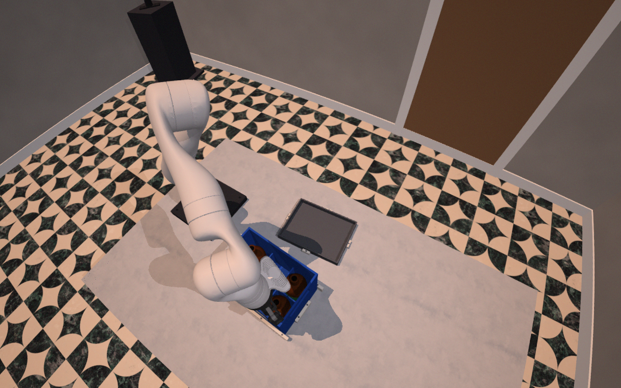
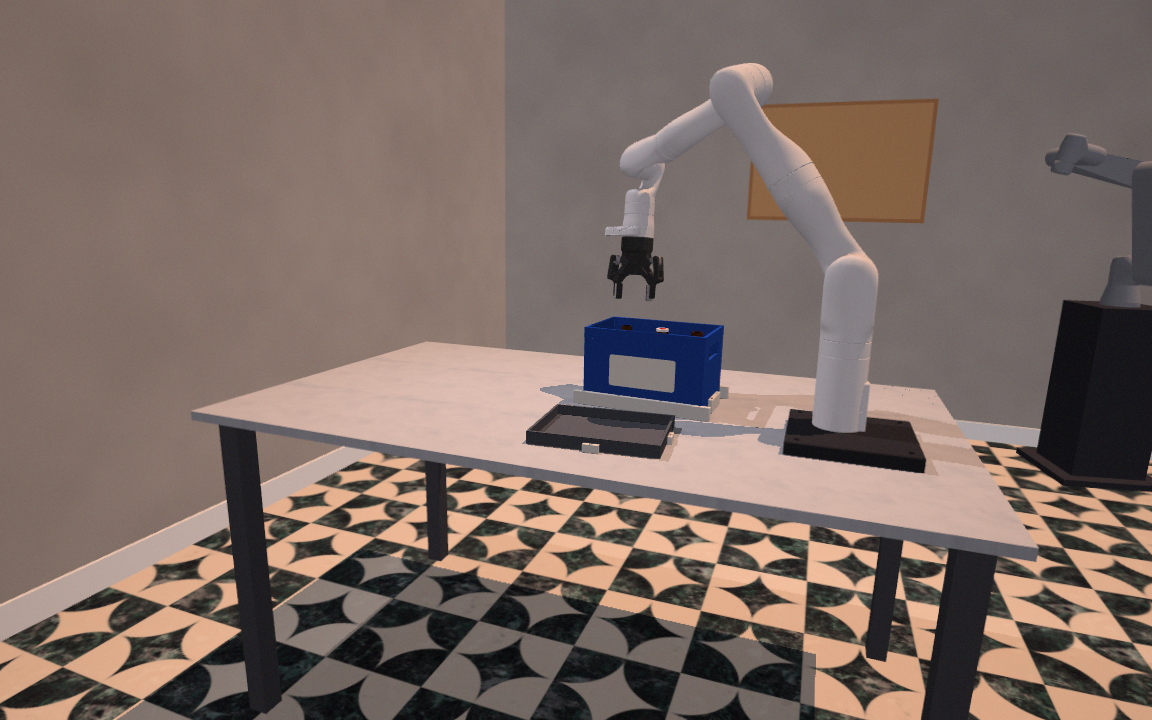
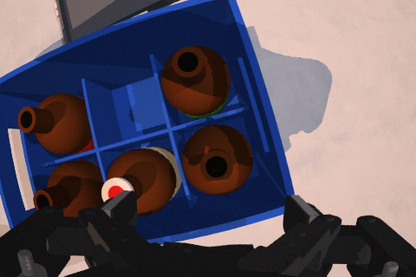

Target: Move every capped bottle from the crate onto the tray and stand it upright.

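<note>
While hovering above the blue crate [image 1: 304,301] [image 2: 596,365] [image 3: 250,54], holding nothing in wide-open pincer [image 1: 273,311] [image 2: 634,293] [image 3: 210,211]; wrist view: see capped bottle [image 2: 661,329] [image 3: 149,182] between seven and eight o'clock.

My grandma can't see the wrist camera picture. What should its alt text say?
A blue crate holds five brown bottles: one has a red-and-white cap, four are open. The black tool, wide open, reaches in from below.

grey-brown walls [image 1: 303,43] [image 2: 204,179] | patterned tile floor [image 1: 110,188] [image 2: 508,546] | orange wall panel [image 2: 875,161] | pale table [image 1: 399,309] [image 2: 437,385] [image 3: 364,160]
</note>
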`<state>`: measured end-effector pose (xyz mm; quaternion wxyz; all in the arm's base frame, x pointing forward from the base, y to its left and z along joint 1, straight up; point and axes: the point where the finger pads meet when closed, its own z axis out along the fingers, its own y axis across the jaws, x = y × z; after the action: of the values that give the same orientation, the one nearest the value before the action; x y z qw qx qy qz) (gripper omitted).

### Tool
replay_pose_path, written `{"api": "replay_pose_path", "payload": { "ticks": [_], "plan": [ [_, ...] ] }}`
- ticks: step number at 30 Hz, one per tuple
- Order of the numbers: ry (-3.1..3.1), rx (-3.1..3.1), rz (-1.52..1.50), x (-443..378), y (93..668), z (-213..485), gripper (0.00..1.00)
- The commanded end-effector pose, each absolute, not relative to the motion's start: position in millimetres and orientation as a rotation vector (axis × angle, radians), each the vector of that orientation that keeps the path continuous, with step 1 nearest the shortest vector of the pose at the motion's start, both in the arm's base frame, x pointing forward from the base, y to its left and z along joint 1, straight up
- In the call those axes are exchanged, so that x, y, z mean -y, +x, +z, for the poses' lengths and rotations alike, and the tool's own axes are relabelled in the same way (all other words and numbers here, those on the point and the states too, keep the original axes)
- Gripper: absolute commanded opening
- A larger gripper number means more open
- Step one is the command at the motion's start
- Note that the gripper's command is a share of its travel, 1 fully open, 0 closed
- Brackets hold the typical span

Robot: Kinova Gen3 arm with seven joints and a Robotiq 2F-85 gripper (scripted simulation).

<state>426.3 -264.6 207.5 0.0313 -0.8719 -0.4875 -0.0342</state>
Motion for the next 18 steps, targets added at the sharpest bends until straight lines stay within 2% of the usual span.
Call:
{"api": "replay_pose_path", "payload": {
  "ticks": [1, 18],
  "plan": [
    [-2.663, 1.576, -0.1, 260.2, 417.1, 212.6, 1.0],
    [-2.557, 1.799, -0.03, 250.9, 373.5, 213.3, 1.0]
  ]
}}
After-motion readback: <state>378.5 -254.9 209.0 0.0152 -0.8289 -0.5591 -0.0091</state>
